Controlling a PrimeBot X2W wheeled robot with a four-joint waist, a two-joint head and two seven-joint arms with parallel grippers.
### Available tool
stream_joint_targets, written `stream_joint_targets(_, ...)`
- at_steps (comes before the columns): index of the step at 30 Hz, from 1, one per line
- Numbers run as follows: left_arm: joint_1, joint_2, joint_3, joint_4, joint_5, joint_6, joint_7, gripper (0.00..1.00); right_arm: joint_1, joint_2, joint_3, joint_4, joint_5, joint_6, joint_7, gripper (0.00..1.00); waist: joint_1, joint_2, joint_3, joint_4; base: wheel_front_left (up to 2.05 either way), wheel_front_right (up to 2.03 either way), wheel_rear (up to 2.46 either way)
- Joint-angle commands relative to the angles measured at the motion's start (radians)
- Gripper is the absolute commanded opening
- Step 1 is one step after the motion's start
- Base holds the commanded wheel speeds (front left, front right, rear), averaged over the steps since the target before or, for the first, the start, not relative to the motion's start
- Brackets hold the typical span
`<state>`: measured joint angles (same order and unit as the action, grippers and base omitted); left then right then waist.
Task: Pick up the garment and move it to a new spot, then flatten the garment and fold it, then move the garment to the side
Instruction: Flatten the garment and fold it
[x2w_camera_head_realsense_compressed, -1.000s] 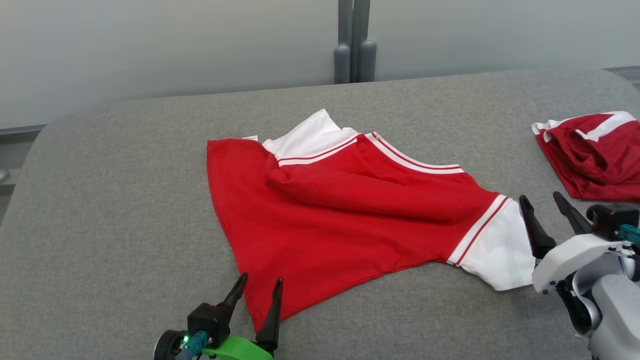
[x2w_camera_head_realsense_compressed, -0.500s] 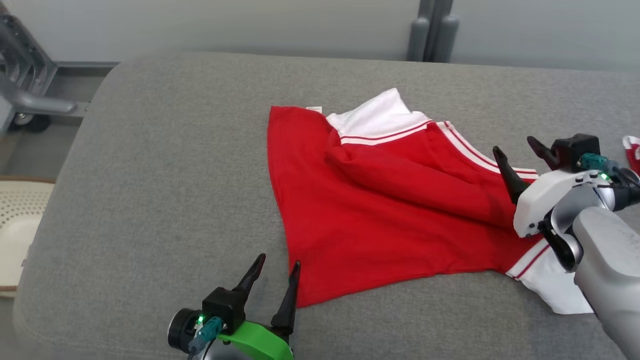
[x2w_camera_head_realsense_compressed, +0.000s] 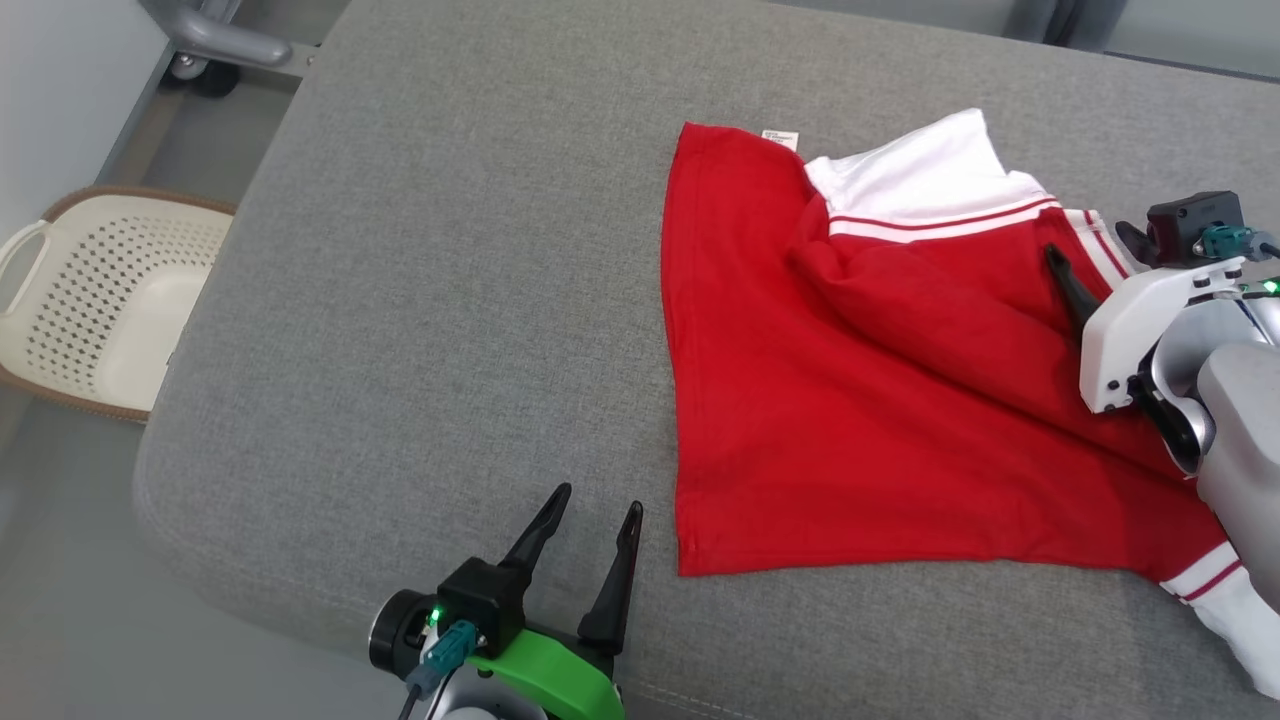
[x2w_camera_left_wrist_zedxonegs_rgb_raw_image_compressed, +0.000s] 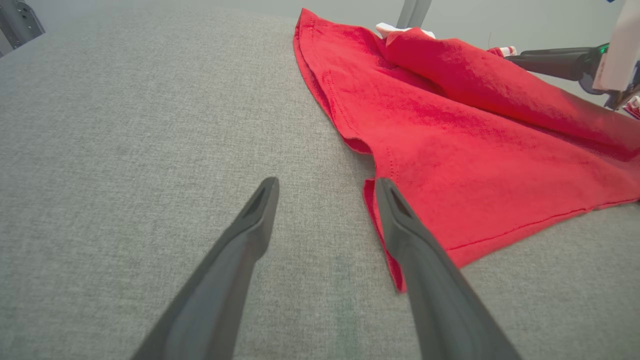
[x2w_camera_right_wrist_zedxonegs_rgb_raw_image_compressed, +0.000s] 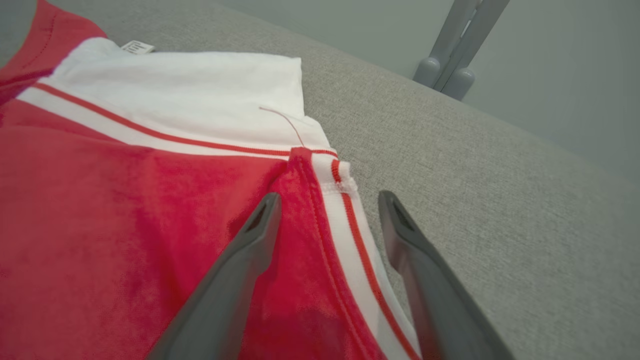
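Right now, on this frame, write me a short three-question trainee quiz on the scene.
1. True or false: the left gripper is shut on the red-and-white fabric garment.
2. In the right wrist view, what lies between the right gripper's fingers? A: striped white trim; B: small label; C: bare cushion only.
3. Fill in: the cream perforated plastic basket sits to the robot's ____ of the grey upholstered surface.
Key: 1 false, the left gripper is open beside the hem corner; 2 A; 3 left.

We have bare grey surface (x2w_camera_head_realsense_compressed: 430, 260) wide open on our left; on the right the rumpled red garment (x2w_camera_head_realsense_compressed: 860, 420) blocks low passes, our right gripper (x2w_camera_head_realsense_compressed: 1085, 240) over its striped edge.
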<state>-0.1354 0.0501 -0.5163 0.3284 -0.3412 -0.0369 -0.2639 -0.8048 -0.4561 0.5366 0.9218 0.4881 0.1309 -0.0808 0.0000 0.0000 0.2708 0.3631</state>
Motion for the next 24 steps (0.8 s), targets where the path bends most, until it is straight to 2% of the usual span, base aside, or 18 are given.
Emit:
stream_joint_targets(1, -0.019, 0.001, -0.001, -0.004, -0.006, 0.005, 0.0, 1.0, -0.015, -0.006, 0.005, 0.007, 0.005, 0.0, -0.007, 1.0, 0.0, 0.0, 0.054, 0.05, 0.0, 0.0, 0.0)
stream_joint_targets(6, -0.03, 0.001, -0.007, -0.01, -0.01, 0.01, 0.0, 1.0, -0.053, -0.019, 0.032, 0.044, 0.004, 0.0, -0.008, 1.0, 0.0, 0.0, 0.085, 0.063, 0.0, 0.0, 0.0)
stream_joint_targets(7, -0.033, 0.001, -0.008, -0.012, -0.011, 0.01, 0.0, 1.0, -0.06, -0.025, 0.035, 0.057, 0.001, 0.0, -0.003, 0.95, 0.0, 0.0, 0.09, 0.065, 0.0, 0.0, 0.0)
stream_joint_targets(8, -0.035, 0.001, -0.009, -0.014, -0.011, 0.01, 0.0, 1.0, -0.066, -0.028, 0.037, 0.067, -0.002, -0.001, -0.005, 0.44, 0.0, 0.0, 0.095, 0.067, 0.0, 0.0, 0.0)
stream_joint_targets(9, -0.038, 0.002, -0.01, -0.016, -0.012, 0.011, 0.0, 1.0, -0.074, -0.029, 0.037, 0.077, -0.004, -0.001, -0.012, 0.02, 0.0, 0.0, 0.098, 0.069, 0.0, 0.0, 0.0)
stream_joint_targets(10, -0.041, 0.002, -0.01, -0.018, -0.013, 0.012, 0.0, 1.0, -0.084, -0.037, 0.033, 0.088, -0.008, -0.001, -0.018, 0.0, 0.0, 0.0, 0.102, 0.07, 0.0, 0.0, 0.0)
stream_joint_targets(16, -0.048, 0.002, -0.017, -0.029, -0.011, 0.011, 0.0, 1.0, -0.196, -0.096, -0.035, 0.181, -0.067, -0.001, -0.098, 0.0, 0.0, 0.0, 0.119, 0.081, 0.0, 0.0, 0.0)
stream_joint_targets(24, -0.052, 0.002, -0.043, -0.03, -0.005, 0.003, 0.0, 1.0, -0.353, -0.183, -0.158, 0.338, -0.216, -0.001, -0.151, 0.0, 0.0, 0.0, 0.12, 0.117, 0.0, 0.0, 0.0)
